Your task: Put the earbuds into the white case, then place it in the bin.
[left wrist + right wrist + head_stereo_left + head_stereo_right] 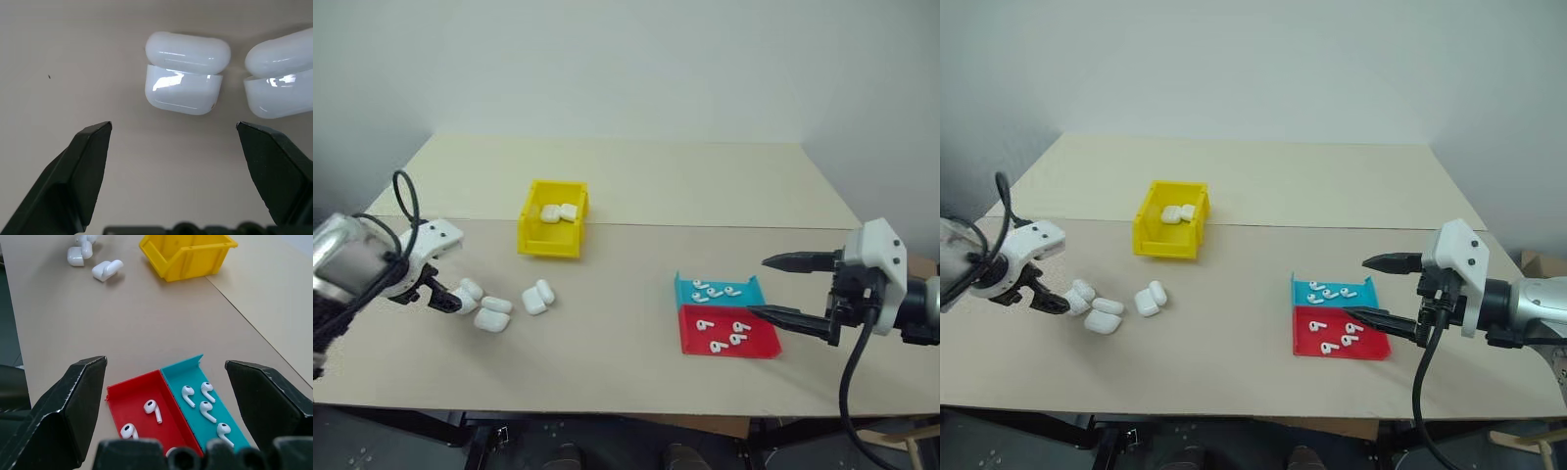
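While the left gripper [448,297] hangs released over the cluster of white cases [494,312] at the surface's [626,294] left side, nothing is grasped yet. Its wrist view shows one white case [187,73] ahead of the spread fingers, a second just beside it. The right gripper [795,290] waits released above the teal tray [744,290] and red tray [764,345] holding the earbuds [152,411]. Picking up a case appears to be the step in hand; the next move calls for lowering and closing on one. The yellow bin [548,241] sits farther back, already containing cases.
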`<state>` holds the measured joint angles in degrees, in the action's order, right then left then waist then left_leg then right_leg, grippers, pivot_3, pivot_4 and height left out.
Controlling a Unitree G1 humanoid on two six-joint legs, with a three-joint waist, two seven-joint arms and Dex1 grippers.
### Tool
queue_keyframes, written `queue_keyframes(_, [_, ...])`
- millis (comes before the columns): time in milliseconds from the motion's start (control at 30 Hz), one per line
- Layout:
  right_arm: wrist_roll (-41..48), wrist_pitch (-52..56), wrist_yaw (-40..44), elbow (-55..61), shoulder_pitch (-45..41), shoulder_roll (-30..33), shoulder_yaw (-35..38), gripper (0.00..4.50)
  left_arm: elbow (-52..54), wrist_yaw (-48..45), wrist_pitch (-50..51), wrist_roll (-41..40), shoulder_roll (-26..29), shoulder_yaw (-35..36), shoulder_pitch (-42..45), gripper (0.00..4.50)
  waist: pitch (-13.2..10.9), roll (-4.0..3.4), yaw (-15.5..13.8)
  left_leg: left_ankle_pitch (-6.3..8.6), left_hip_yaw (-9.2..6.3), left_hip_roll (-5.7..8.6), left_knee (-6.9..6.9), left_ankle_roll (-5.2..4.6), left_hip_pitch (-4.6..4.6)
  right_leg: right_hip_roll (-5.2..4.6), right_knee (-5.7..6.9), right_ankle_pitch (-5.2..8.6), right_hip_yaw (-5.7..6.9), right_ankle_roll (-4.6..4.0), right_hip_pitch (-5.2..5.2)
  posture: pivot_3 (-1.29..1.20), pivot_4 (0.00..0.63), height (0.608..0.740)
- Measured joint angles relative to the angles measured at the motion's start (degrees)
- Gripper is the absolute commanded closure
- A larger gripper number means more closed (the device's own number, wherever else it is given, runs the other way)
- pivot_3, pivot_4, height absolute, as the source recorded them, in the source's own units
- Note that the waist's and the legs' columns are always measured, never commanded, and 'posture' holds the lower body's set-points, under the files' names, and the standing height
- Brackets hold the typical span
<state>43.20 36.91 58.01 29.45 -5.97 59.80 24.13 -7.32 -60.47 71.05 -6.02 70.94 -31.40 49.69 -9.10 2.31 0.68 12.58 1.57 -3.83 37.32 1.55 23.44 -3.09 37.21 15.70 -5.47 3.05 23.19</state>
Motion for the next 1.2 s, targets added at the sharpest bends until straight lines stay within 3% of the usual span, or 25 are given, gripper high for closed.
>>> queue_keyframes(267, [0.03, 0.00, -0.81, 0.70, 0.42, 0.00, 0.38, 0.00, -7.93, -2.18, -6.06, 4.19, -5.59, -1.65, 2.35, 0.05, 0.00, 0.01, 0.00, 0.00, -0.05, 0.00, 0.09, 0.00, 0.06, 0.00, 0.04, 0.00, 0.04, 0.00, 0.01, 0.00, 0.150, 0.740])
queue_keyframes(1200, [0.92, 0.29, -1.93, 3.73, 3.60, 0.00, 4.52, 0.00, -21.18, -9.20, -16.31, 16.18, -14.68, -3.07, 4.37, 0.05, 0.24, -0.41, -0.69, -0.01, -0.10, 0.08, 0.47, -0.07, -0.17, -0.02, 0.66, 0.06, 0.01, 0.11, -0.14, 0.00, 0.150, 0.740])
